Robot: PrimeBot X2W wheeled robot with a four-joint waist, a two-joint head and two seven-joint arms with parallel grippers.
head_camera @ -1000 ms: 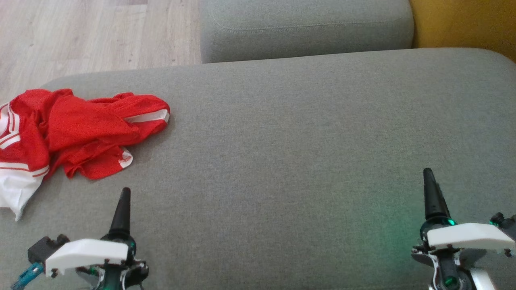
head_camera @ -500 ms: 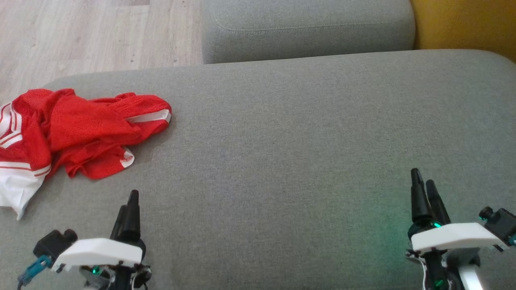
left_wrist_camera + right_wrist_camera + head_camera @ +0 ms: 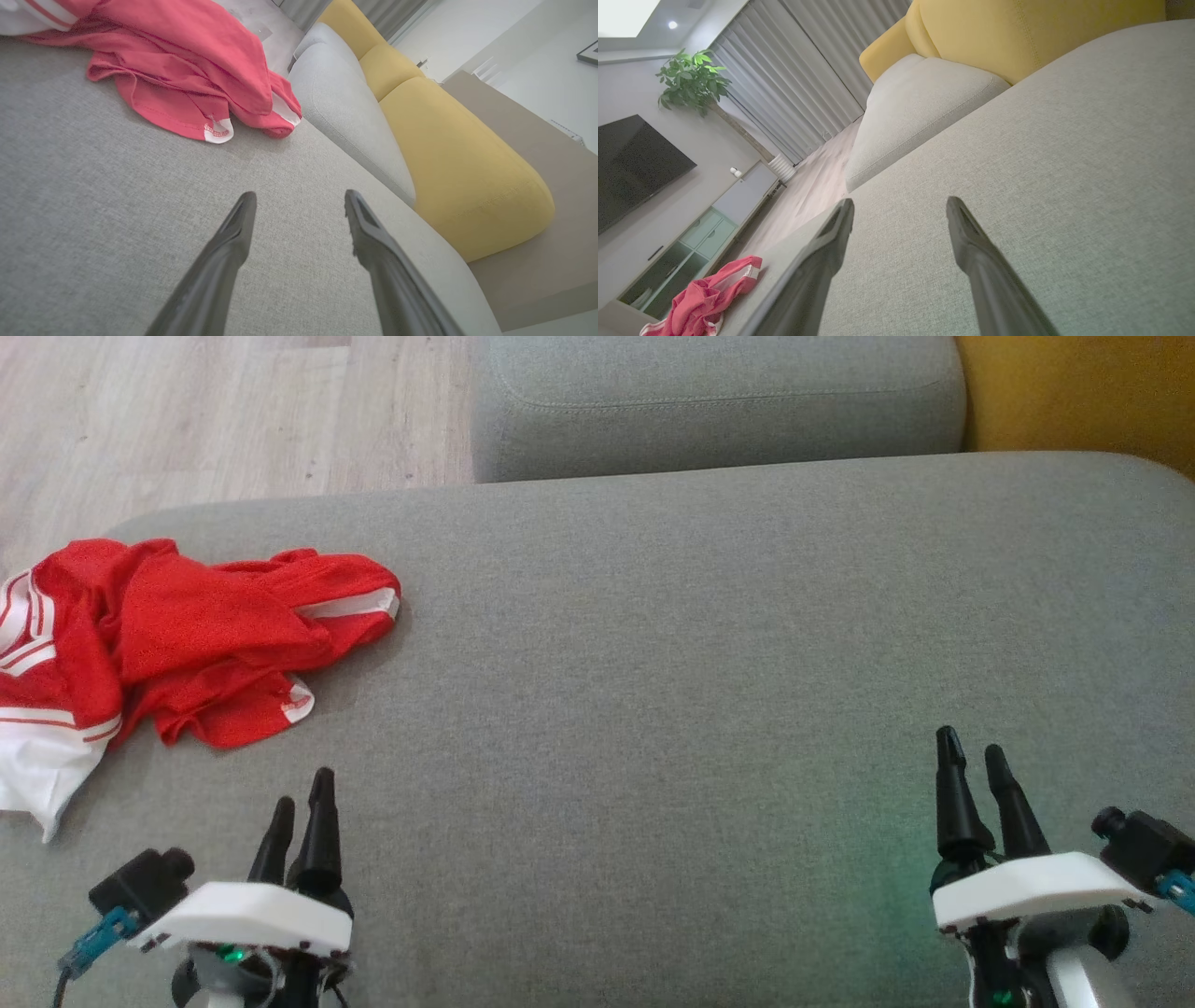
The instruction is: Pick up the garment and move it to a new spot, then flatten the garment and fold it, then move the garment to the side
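The crumpled red garment [image 3: 187, 635] is seen at ten o'clock on the grey sofa seat [image 3: 653, 709]. The left hand [image 3: 303, 786] and right hand [image 3: 971, 741] are held apart, empty. A raised fold should be pinched, not the seat.

The left gripper [image 3: 303, 786] sits at about 7 o'clock in the head view. Its two dark fingers [image 3: 320, 821] are parted and point toward 12, tipped slightly to 1. The white left wrist cover [image 3: 247, 917] caps its base, and the black left wrist camera [image 3: 140, 882] juts out at the cover's 9 o'clock. The right gripper [image 3: 971, 739] sits at about 5 o'clock, its fingers parted and leaning toward 11. The white right wrist cover [image 3: 1027, 887] carries the right wrist camera [image 3: 1134, 845] at its 3 o'clock. In both wrist views the jaws stand wide apart.
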